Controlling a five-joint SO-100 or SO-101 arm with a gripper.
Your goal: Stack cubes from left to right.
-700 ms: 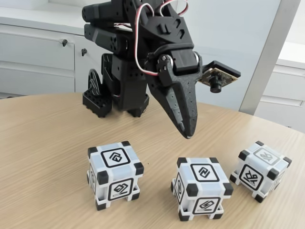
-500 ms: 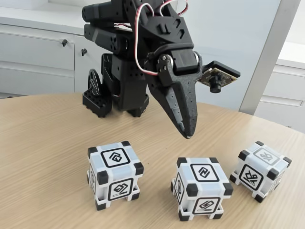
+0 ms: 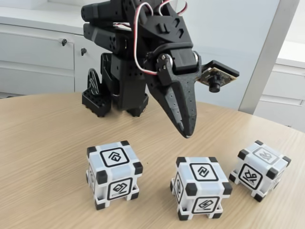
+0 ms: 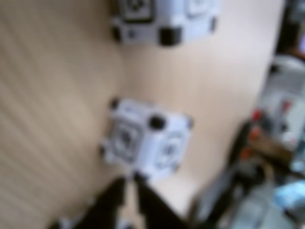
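Observation:
Three white cubes with black corners sit in a row on the wooden table in the fixed view: a left cube (image 3: 114, 174), a middle cube (image 3: 200, 187) and a right cube (image 3: 259, 169), all apart from each other. My black gripper (image 3: 183, 131) hangs tip-down above the table behind the middle cube, touching nothing, its jaws together and empty. The blurred wrist view has one cube (image 4: 145, 140) just beyond the gripper (image 4: 129, 180) and another cube (image 4: 164, 19) at the top edge.
The arm's base (image 3: 114, 102) stands at the back of the round wooden table (image 3: 43, 143). White cabinets (image 3: 38, 57) line the wall behind. Bare tabletop lies left of the cubes. Blurred clutter (image 4: 267, 157) fills the right of the wrist view.

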